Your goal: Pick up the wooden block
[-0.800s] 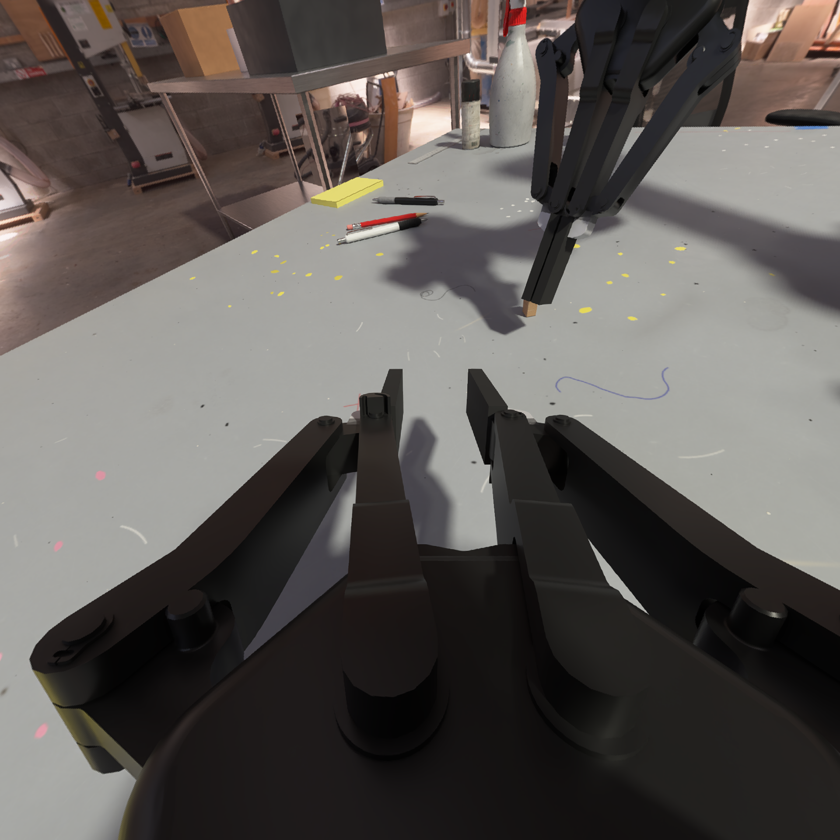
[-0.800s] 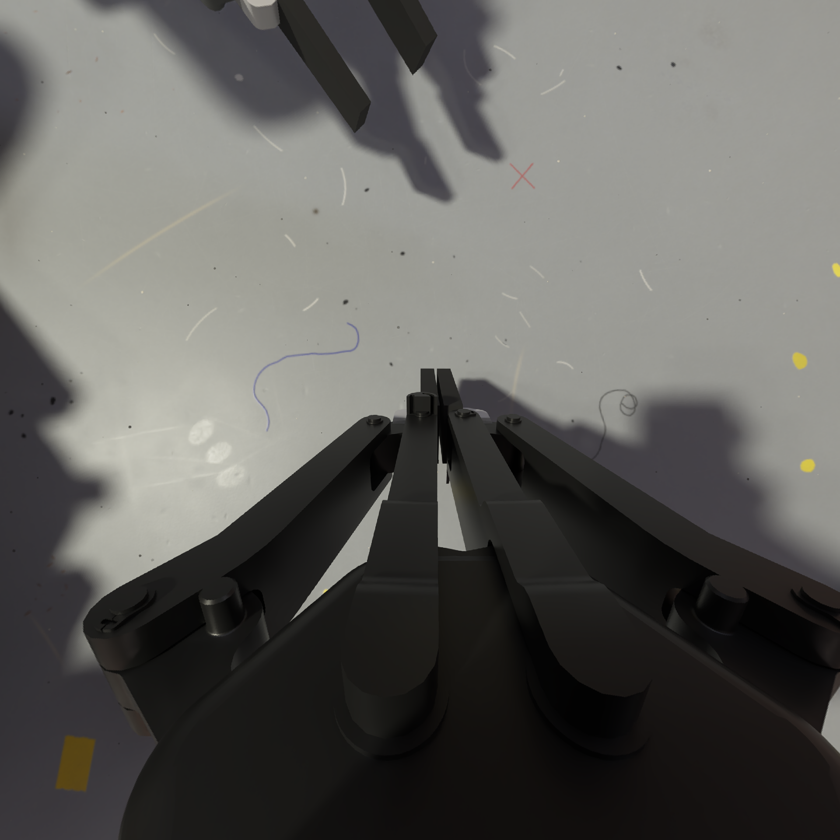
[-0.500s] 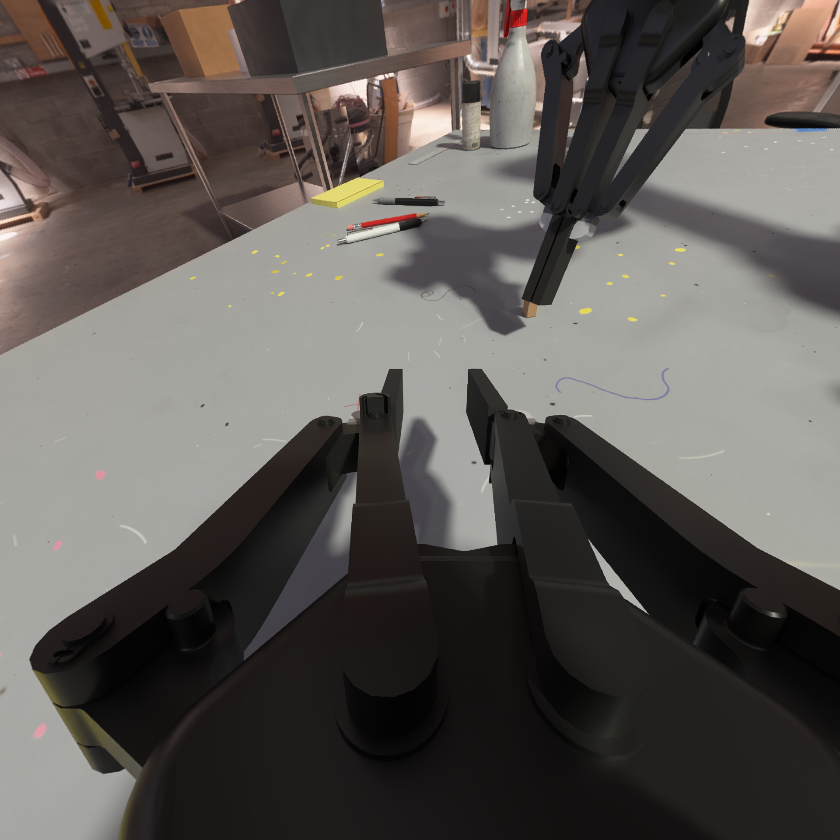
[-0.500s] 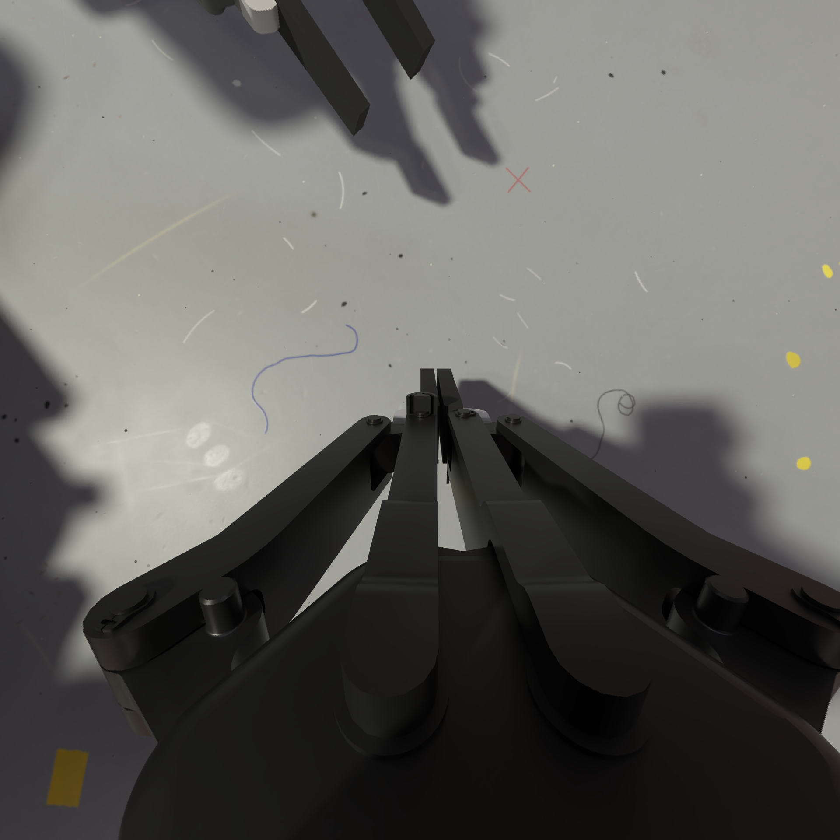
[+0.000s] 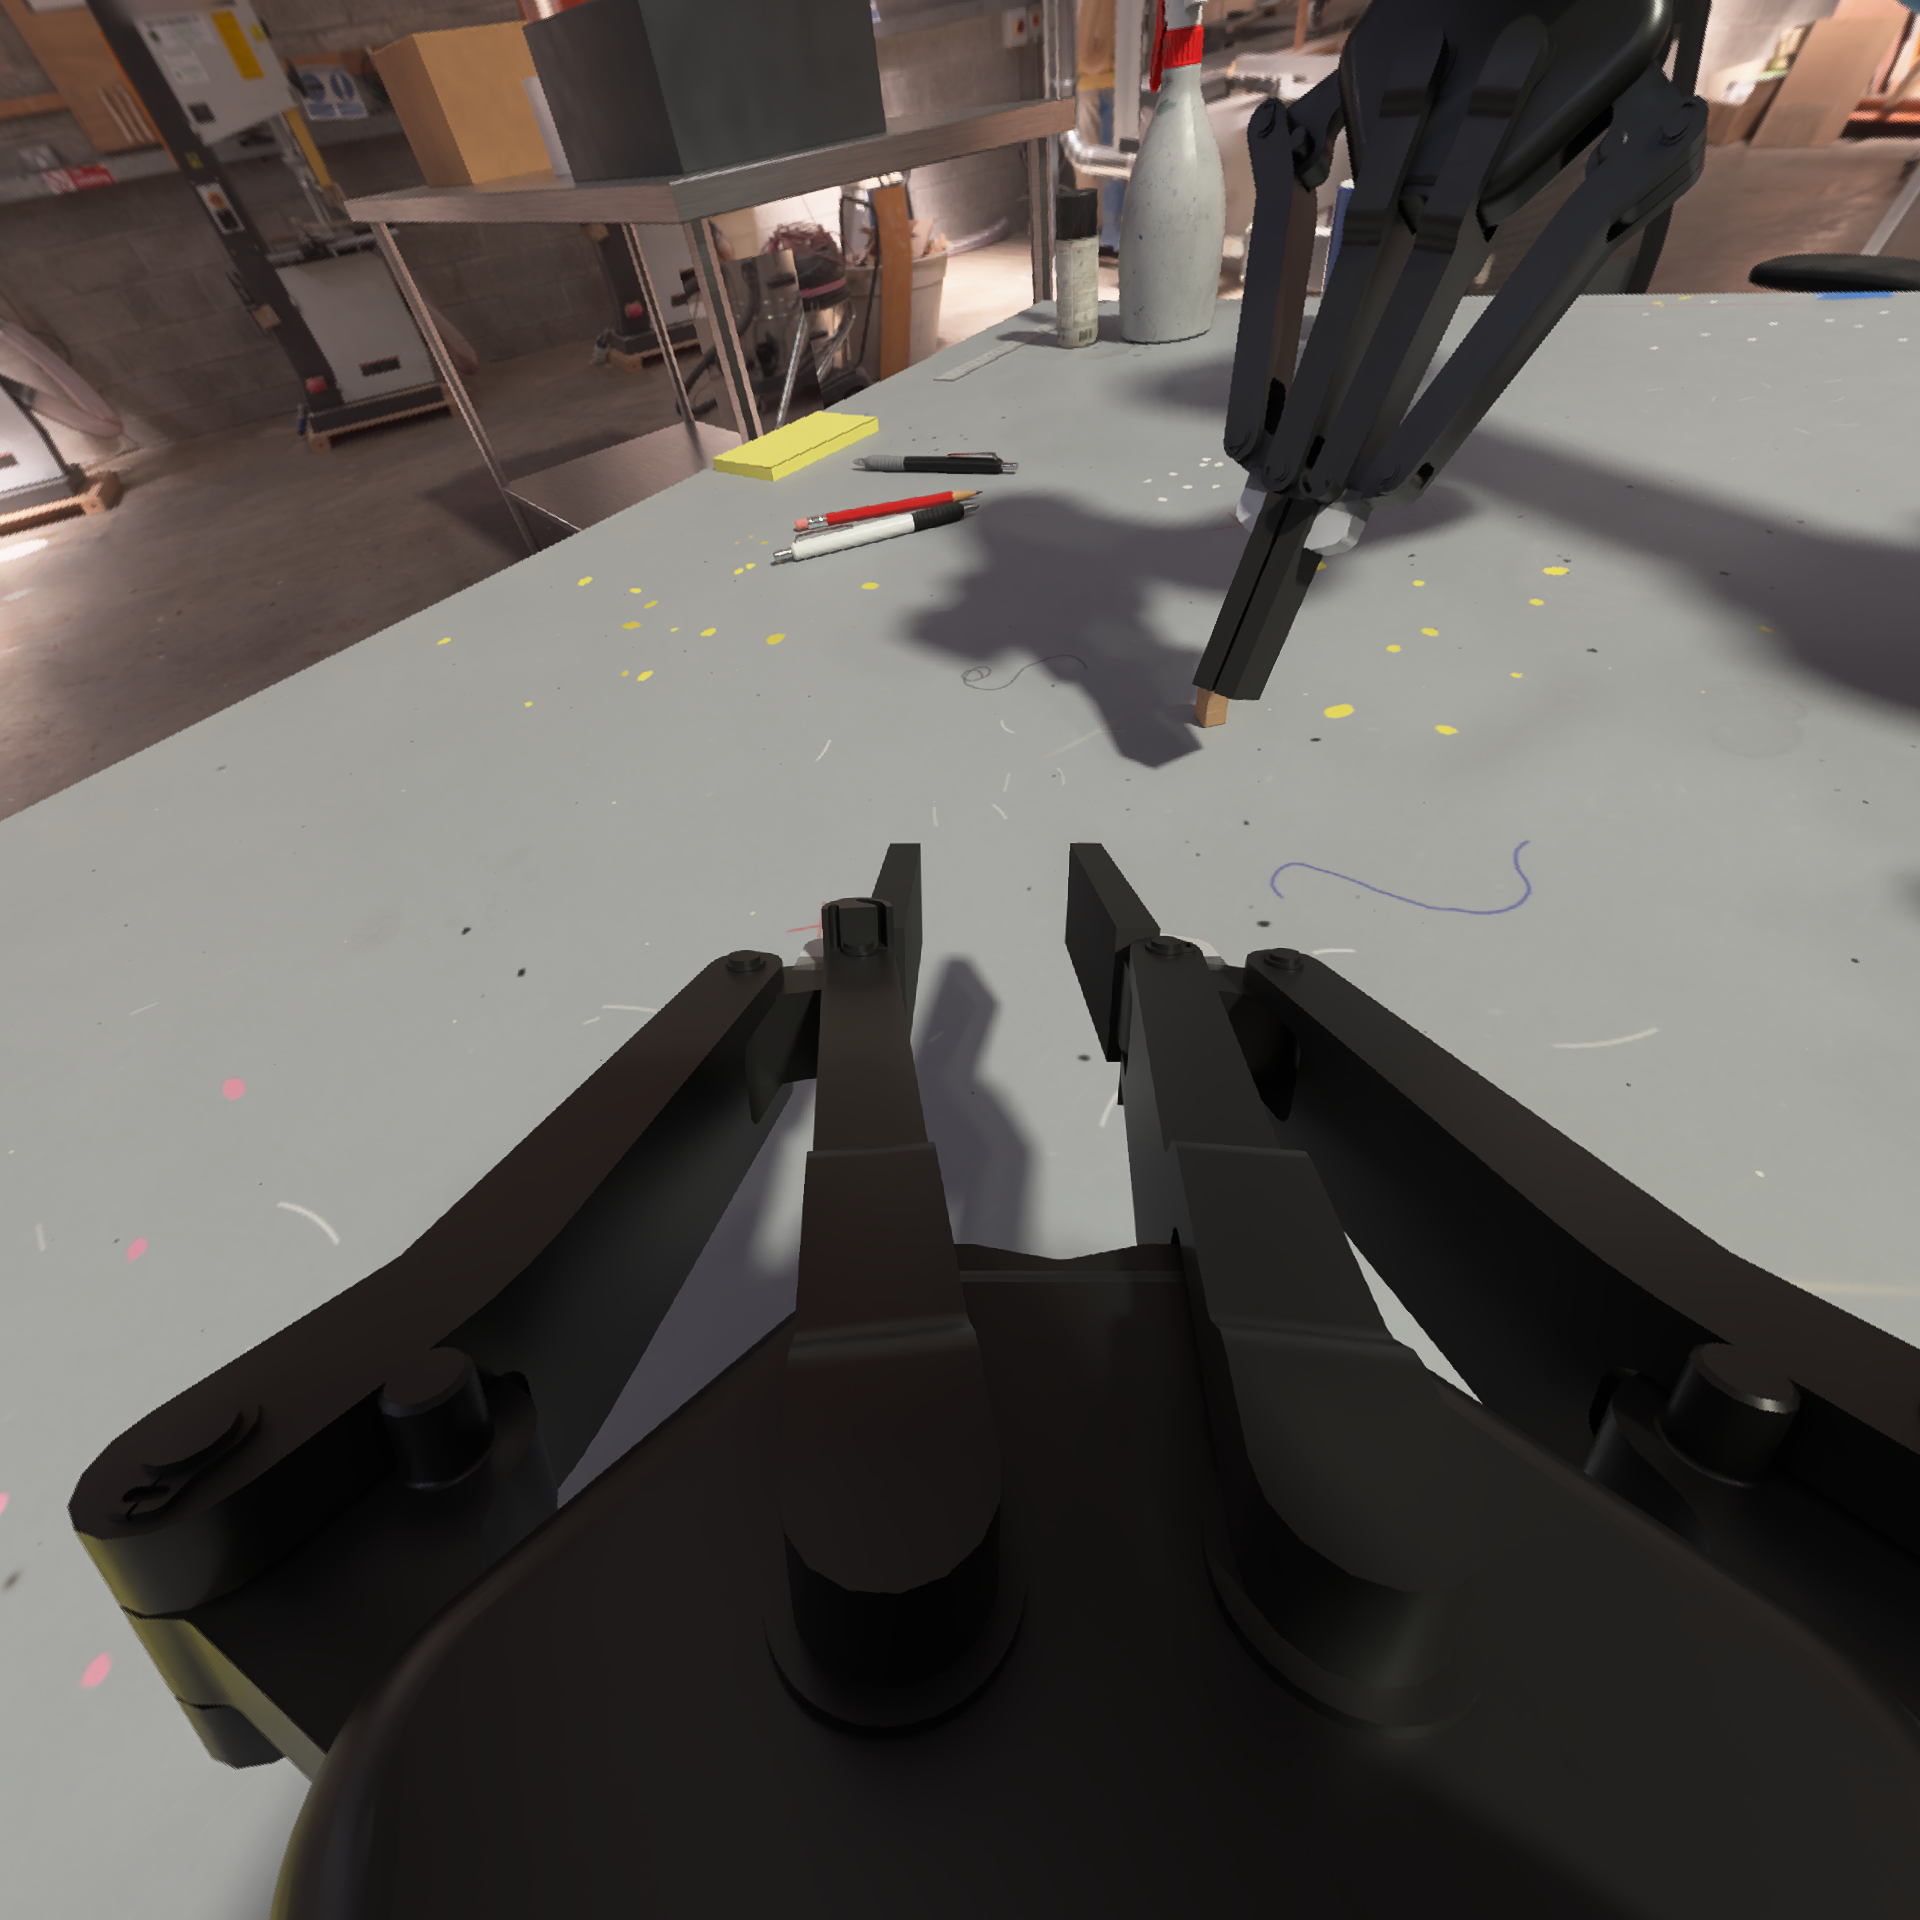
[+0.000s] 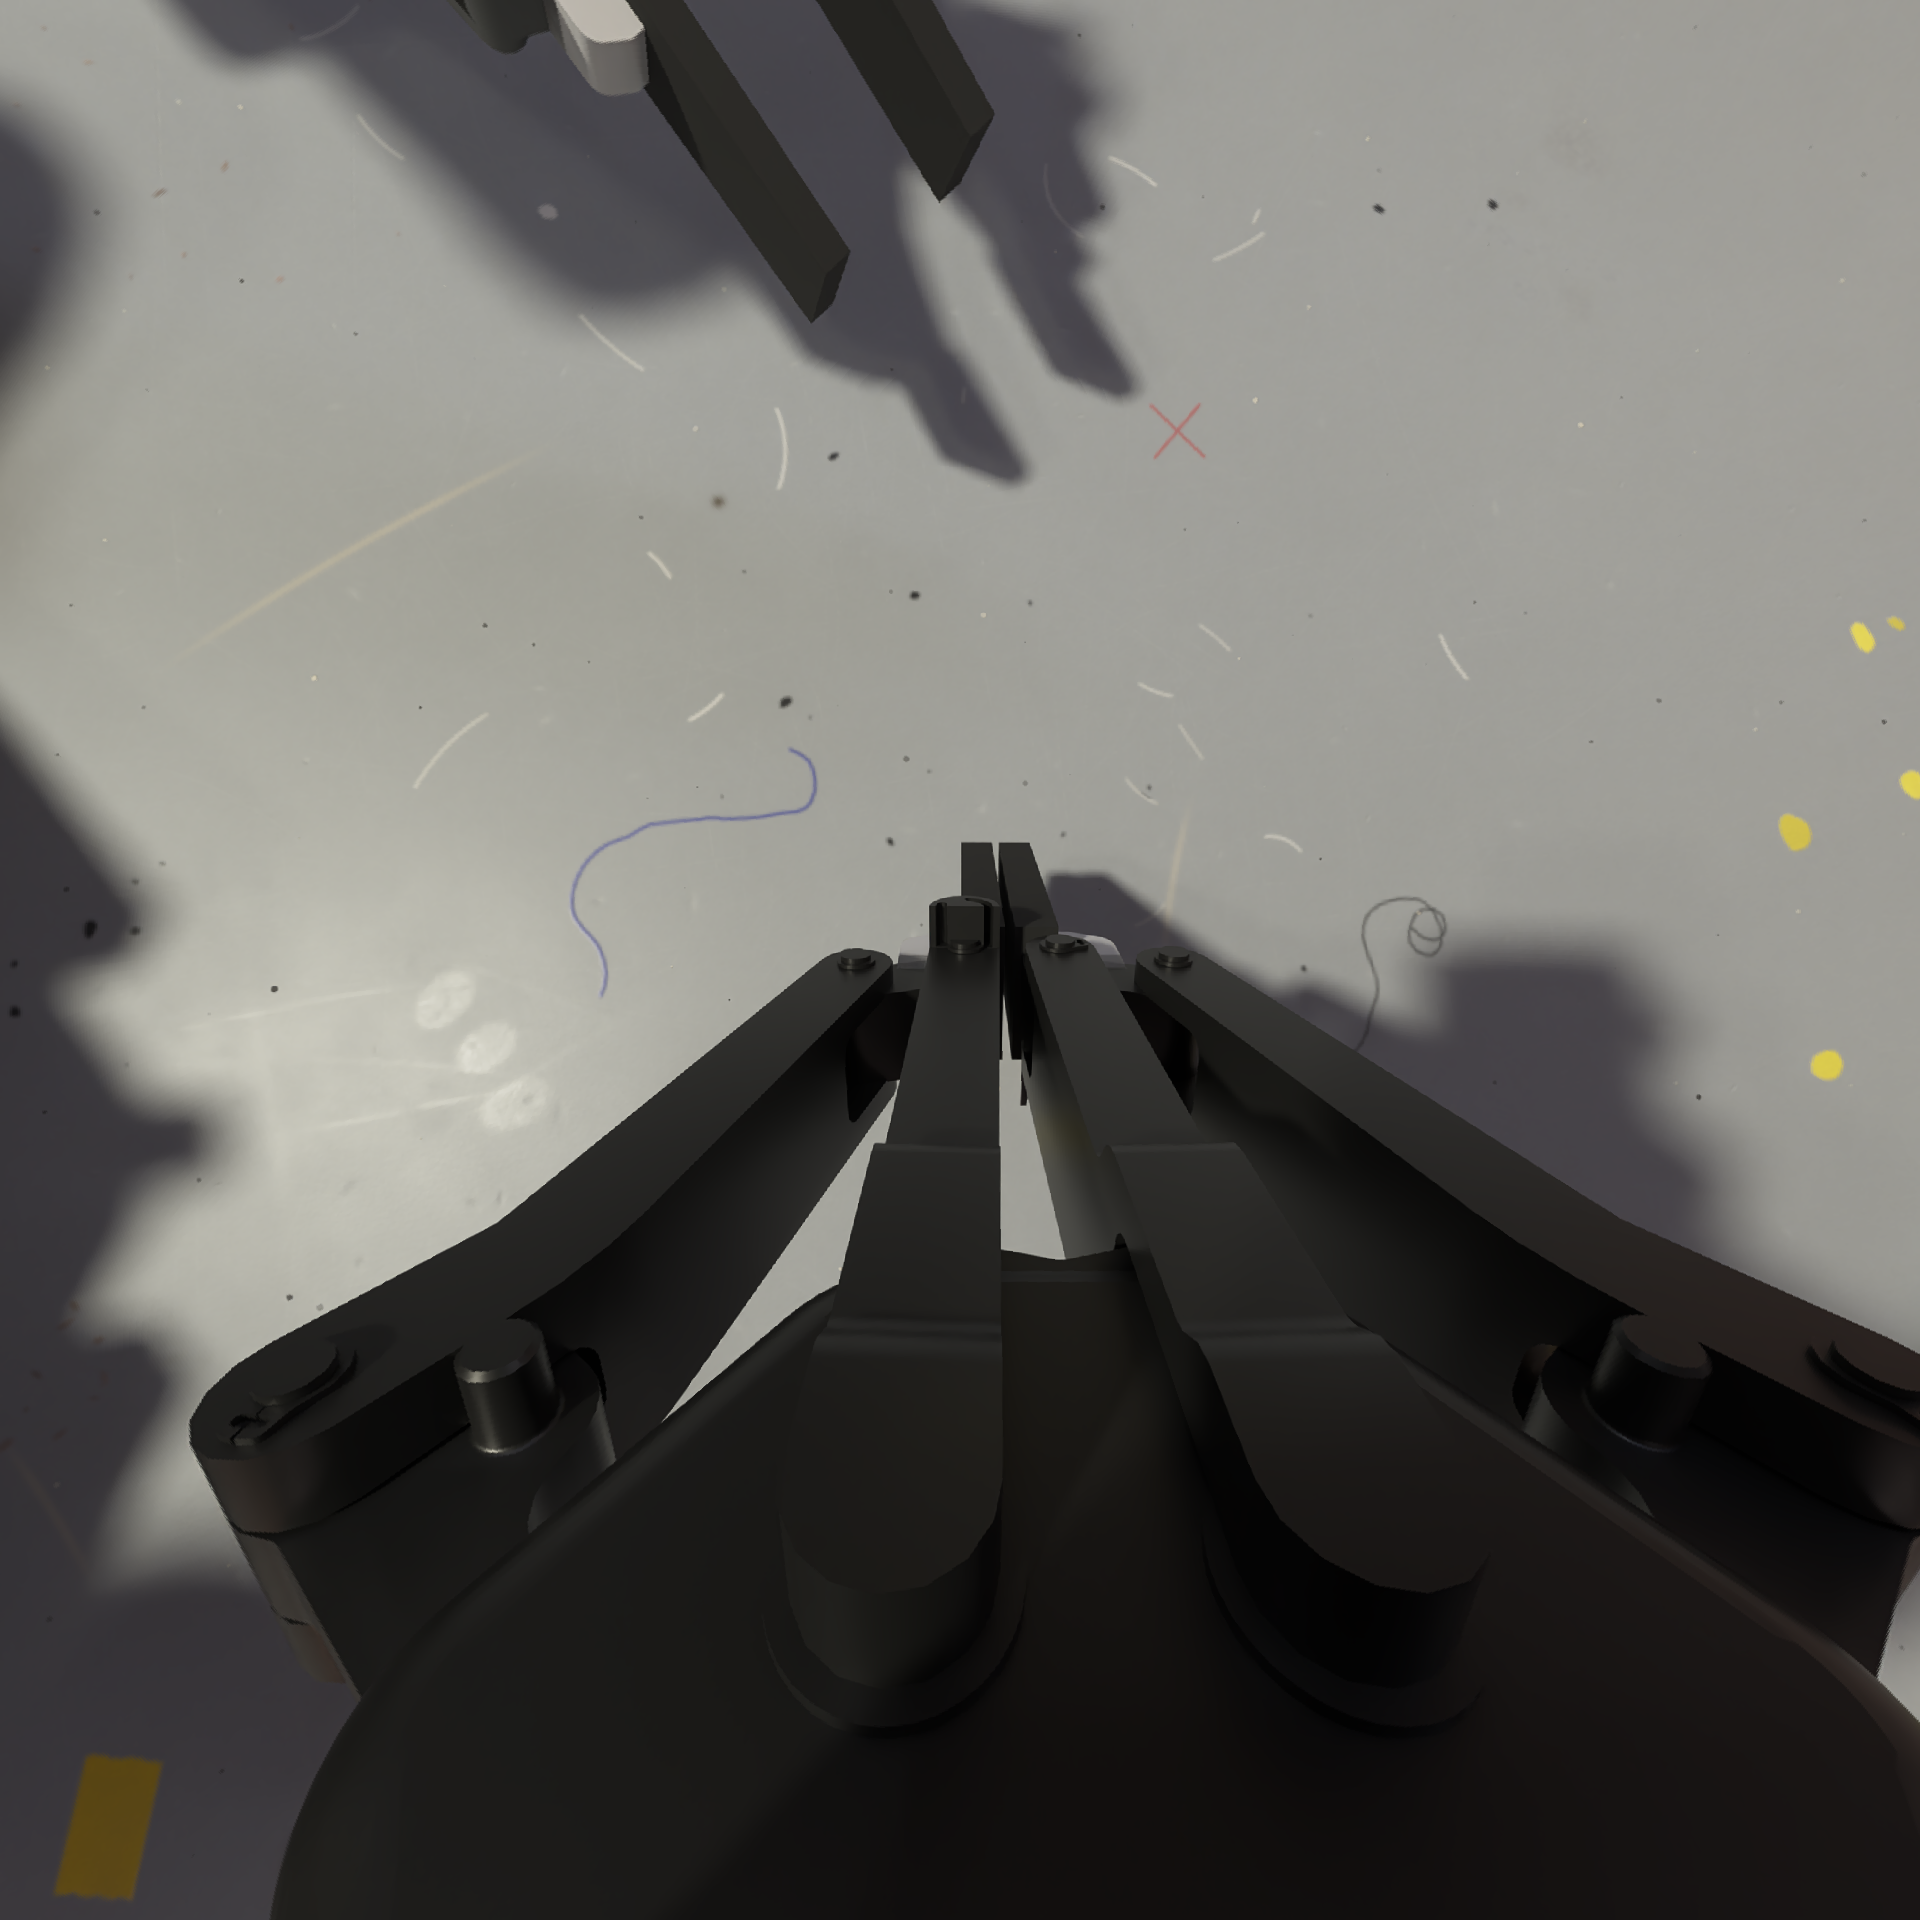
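The wooden block (image 5: 1210, 708) is a small tan piece. Only its lower end shows, below the fingertips of my right gripper (image 5: 1232, 681), which is shut on it far right on the grey table (image 5: 520, 935). The block's end is at or just above the table surface. In the right wrist view the right gripper (image 6: 995, 854) has its fingers nearly together and the block is hidden between them. My left gripper (image 5: 992, 883) is open and empty, low over the table, well short of the block. It also shows at the top of the right wrist view (image 6: 883, 208).
A yellow notepad (image 5: 798, 445), a black pen (image 5: 935, 464) and a red pencil beside a white pen (image 5: 883, 520) lie far left near the table's edge. A white bottle (image 5: 1169, 239) and a dark can (image 5: 1077, 270) stand at the back. A metal shelf (image 5: 707, 187) stands beyond.
In the right wrist view the table marks have drifted slightly downward, so the right gripper has shifted or tilted a little. The left gripper has not moved.
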Robot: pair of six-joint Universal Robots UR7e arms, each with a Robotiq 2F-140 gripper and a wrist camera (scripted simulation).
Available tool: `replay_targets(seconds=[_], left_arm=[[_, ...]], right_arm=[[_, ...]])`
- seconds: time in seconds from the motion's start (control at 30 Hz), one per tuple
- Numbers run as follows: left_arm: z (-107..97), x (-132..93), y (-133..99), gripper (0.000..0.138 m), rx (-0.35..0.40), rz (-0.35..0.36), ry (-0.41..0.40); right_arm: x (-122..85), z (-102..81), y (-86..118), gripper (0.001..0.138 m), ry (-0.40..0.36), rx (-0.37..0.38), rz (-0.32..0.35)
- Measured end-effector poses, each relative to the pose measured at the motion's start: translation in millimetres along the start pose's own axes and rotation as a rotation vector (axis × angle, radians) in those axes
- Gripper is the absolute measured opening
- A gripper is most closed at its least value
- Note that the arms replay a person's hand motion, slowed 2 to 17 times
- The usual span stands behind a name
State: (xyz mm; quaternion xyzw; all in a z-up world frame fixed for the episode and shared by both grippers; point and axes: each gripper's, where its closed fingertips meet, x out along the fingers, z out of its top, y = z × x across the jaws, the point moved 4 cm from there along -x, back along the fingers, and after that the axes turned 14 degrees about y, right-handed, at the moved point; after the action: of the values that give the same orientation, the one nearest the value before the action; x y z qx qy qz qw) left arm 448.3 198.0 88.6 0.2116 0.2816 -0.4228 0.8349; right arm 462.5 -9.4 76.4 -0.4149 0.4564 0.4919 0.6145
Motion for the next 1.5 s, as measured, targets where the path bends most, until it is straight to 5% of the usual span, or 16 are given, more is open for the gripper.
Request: replay_targets(seconds=[0.4, 0.77, 1.17, 1.3, 1.4, 1.5], left_arm=[[1.0, -2.6, -1.0, 0.038, 0.014, 0.014, -0.013], [2.3, -6.8, -1.8, 0.038, 0.018, 0.025, -0.021], [5.3, -12.0, -2.7, 0.038, 0.022, 0.032, -0.032], [6.7, -13.8, -2.8, 0.038, 0.021, 0.032, -0.038], [7.6, -15.0, -2.8, 0.038, 0.019, 0.030, -0.042], [8.5, -16.1, -2.8, 0.038, 0.016, 0.027, -0.047]], right_arm=[[-10.1, 1.1, -2.0, 0.001, -0.132, -0.028, -0.066], [-64.2, 2.6, -11.2, 0.001, -0.427, 0.034, -0.171], [-103.4, -24.9, -24.3, 0.001, -0.521, 0.119, -0.280], [-109.2, -34.4, -25.9, 0.009, -0.535, 0.146, -0.286], [-111.6, -41.0, -27.1, 0.033, -0.541, 0.175, -0.281], [-110.1, -47.1, -26.0, 0.039, -0.538, 0.205, -0.256]])
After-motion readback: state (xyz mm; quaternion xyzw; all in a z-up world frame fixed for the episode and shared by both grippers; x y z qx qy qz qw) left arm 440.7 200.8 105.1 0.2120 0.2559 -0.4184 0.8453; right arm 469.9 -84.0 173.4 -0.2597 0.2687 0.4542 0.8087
